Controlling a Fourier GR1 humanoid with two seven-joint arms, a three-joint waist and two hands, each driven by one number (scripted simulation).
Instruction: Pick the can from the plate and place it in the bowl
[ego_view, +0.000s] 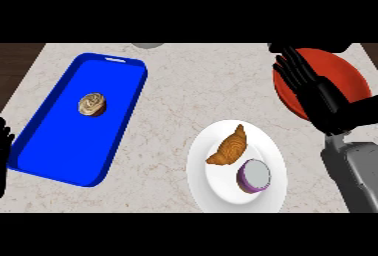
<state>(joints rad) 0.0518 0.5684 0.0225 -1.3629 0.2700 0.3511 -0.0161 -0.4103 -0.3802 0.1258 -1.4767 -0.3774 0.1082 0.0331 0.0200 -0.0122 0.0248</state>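
The purple can stands on the white plate, just beside a croissant. The right hand, fingers straight and released, hovers over the red bowl; reaching down could nudge the bowl.

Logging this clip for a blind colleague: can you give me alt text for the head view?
A purple can with a silver top stands beside a golden croissant on a round white plate, while the right hand hovers open over a red bowl. A brown cupcake sits in a blue rectangular tray; the left hand rests at the left edge.
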